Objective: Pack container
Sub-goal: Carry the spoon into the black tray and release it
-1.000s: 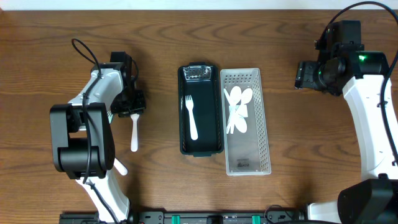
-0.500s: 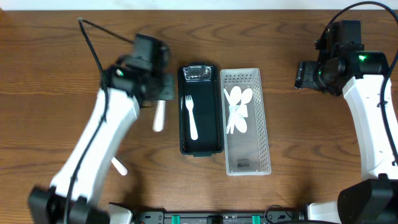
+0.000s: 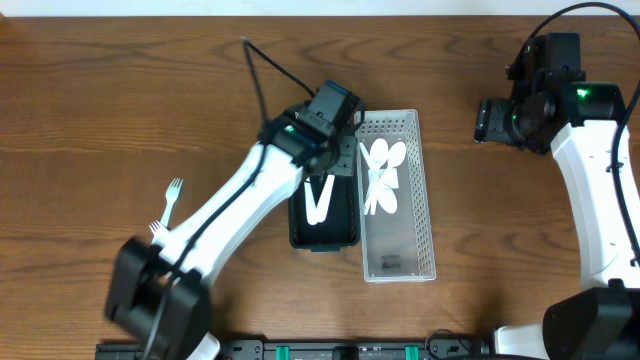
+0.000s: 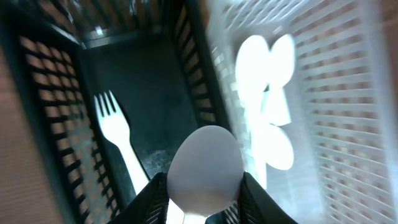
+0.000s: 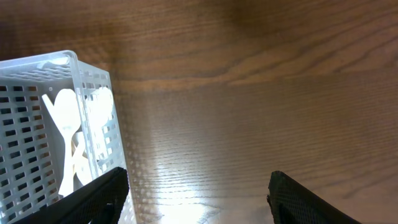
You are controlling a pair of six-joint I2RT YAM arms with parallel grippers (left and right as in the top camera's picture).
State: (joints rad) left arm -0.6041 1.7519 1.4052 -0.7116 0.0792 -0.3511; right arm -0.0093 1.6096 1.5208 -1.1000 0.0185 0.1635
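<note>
Left arm [image 3: 240, 200] reached from the near left of the table [image 3: 100, 100] across to the black container [image 3: 299, 236] at the table's middle. Left jaws were pinching a white spoon [image 4: 205, 171], whose bowl showed between the two fingers in the wrist view. The spoon hung over the inside of the container, beside a white fork [image 4: 115, 134] lying on its floor; I could not tell whether the spoon touched the floor. Touching the container's right side stood a white perforated basket [image 3: 420, 200] with several white spoons [image 3: 385, 170] heaped in its far half. A second white fork [image 3: 170, 198] lay loose on the table towards the left edge. Right arm [image 3: 590, 160] hung over the far right corner. Right jaws were spread, with nothing between them.
</note>
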